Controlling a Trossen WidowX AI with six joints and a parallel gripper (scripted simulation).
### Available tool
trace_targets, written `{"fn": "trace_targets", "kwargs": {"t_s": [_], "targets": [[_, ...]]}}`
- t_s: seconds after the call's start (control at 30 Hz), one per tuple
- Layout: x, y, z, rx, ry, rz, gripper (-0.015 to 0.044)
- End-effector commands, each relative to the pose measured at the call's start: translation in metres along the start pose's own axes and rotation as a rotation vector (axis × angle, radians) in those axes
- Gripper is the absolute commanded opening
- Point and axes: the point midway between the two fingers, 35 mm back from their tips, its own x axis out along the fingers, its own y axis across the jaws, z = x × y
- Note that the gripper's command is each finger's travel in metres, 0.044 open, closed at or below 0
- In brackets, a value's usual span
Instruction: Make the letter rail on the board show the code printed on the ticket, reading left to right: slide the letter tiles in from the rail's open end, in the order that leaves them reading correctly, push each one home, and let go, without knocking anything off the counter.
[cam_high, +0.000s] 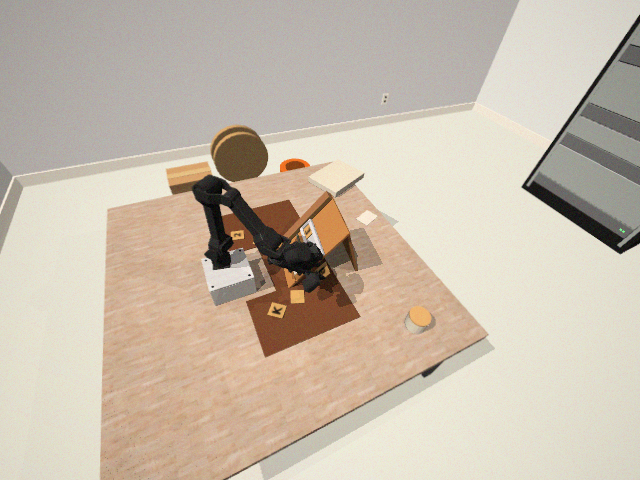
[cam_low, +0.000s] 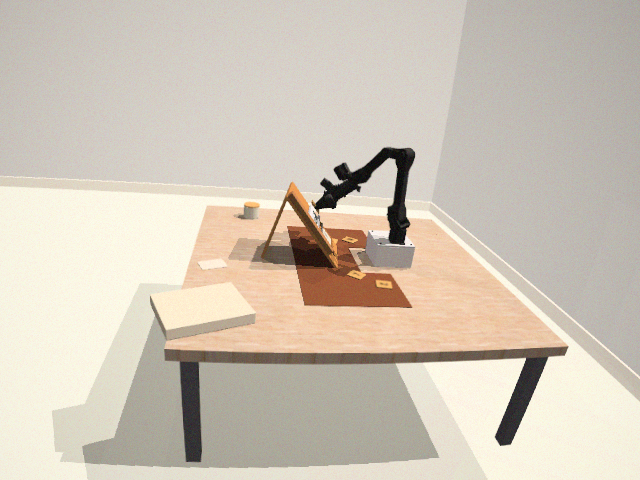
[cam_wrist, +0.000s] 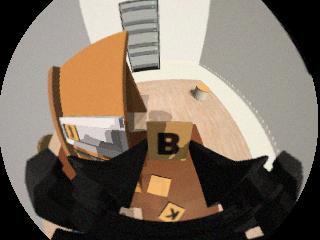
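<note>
My gripper (cam_high: 321, 269) (cam_low: 316, 207) (cam_wrist: 168, 143) is shut on the B tile (cam_wrist: 168, 131), held upright just beside the board's right edge in the wrist view. The tilted orange board (cam_high: 331, 222) (cam_wrist: 95, 85) carries the pale letter rail (cam_wrist: 107, 124); an orange tile (cam_high: 307, 230) (cam_wrist: 72, 132) sits at its far left. The arm hides part of the rail. A K tile (cam_high: 277, 310) (cam_wrist: 171, 212) and a blank-looking tile (cam_high: 297, 296) (cam_wrist: 159, 185) lie on the mat. A 2 tile (cam_high: 237, 235) lies near the arm's base. The ticket's code is not readable.
The brown mat (cam_high: 310, 330) (cam_low: 320, 294) lies under the board. A lidded jar (cam_high: 418, 319) (cam_low: 251, 210) (cam_wrist: 201, 92) stands beyond the board's right side. A cream slab (cam_high: 336, 178) (cam_low: 202, 310) lies at the table edge, near a pale card (cam_high: 367, 217) (cam_low: 212, 264).
</note>
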Motion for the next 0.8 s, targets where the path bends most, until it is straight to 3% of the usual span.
{"fn": "trace_targets", "kwargs": {"t_s": [0.0,0.77], "targets": [[0.000,0.003,-0.002,0.005,0.003,-0.003,0.0000],[0.000,0.014,-0.002,0.006,0.002,-0.002,0.0000]]}}
